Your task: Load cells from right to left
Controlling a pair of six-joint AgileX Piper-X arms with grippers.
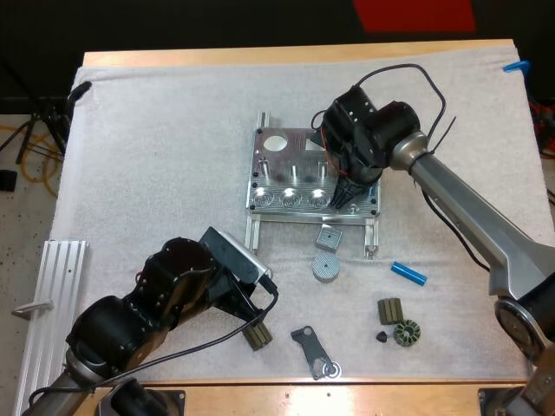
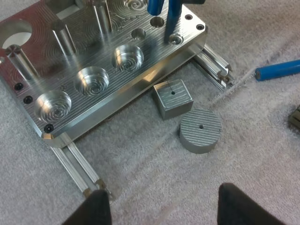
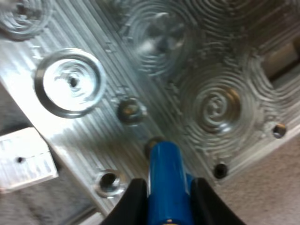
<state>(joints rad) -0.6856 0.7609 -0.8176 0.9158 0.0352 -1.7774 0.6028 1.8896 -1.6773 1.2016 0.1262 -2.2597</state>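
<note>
Here my left gripper (image 2: pixel 171 206) hangs open over bare mat (image 2: pixel 140 164), with a metal block (image 2: pixel 172 98) and a disc (image 2: pixel 200 130) just ahead of it and a spare blue cylinder (image 2: pixel 276 70) off to its right. Farther on, my right gripper (image 3: pixel 166 201) clamps a blue cylinder (image 3: pixel 164 173), tip at a small hole in the fixture (image 1: pixel 277 160) right beneath it. I judge loading barely begun, since the three round pockets (image 2: pixel 91 79) to its left are all empty.

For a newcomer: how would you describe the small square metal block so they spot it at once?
Find the metal fixture on the white mat. Just off its near edge, between its two rails, lie two small grey pieces. The square block is the one closer to the fixture, flat-sided with corners, whereas the disc beside it is round with a ribbed top.
</note>
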